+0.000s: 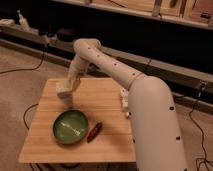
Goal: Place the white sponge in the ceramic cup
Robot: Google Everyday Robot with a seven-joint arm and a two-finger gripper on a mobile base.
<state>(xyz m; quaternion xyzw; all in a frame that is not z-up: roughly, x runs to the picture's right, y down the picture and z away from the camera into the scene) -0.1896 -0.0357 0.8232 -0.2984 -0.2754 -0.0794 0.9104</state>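
Observation:
My gripper (65, 93) hangs low over the left part of the wooden table (105, 92), just behind the green plate. It stands right where the ceramic cup is, so it covers the upper part of the cup. The white sponge does not show on the table; whether it is in the gripper I cannot tell. My arm (107, 62) reaches across from the right.
A green round plate (71, 126) lies at the front left of the table. A red-brown oblong item (94, 131) lies just to its right. A white tube-like bottle (123, 100) lies at the right, partly behind my arm. Cables run over the floor on the left.

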